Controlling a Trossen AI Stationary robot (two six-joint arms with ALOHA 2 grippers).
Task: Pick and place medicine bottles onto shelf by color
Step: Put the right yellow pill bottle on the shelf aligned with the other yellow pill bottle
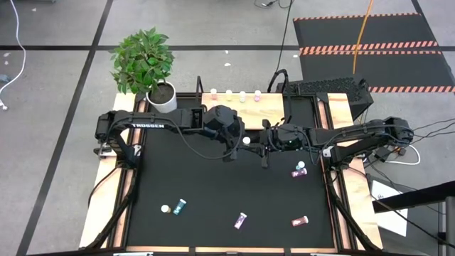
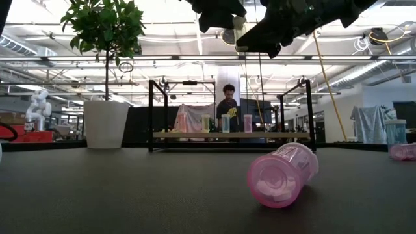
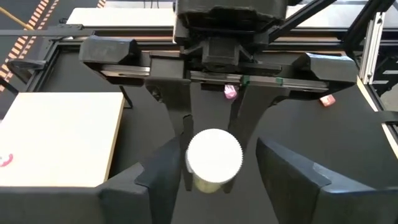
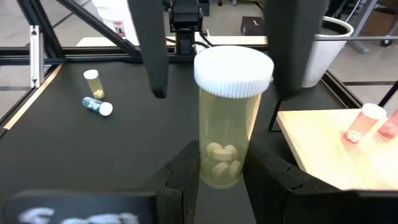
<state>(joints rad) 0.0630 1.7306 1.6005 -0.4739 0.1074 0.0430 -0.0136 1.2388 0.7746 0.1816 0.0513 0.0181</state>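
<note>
Right gripper (image 4: 219,177): fingers closing tight around the base of the yellow bottle (image 4: 227,118), holding it upright mid-air.
Left gripper (image 3: 211,180): jaws spreading wide, straddling that bottle's cap.
Shelf (image 1: 242,100): waiting beyond both grippers.
Tip: left closes first, then right lets go.

Translucent plastic bottle (image 4: 225,124), ribbed cap (image 4: 234,70)

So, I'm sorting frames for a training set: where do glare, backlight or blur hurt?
Low view: bright ceiling lights backlight the room, so the grippers overhead go to silhouette; the near pink bottle is soft. Left wrist view: the white cap is blown out. Right wrist view: the yellow bottle is sharp. High view: evenly lit.
</note>
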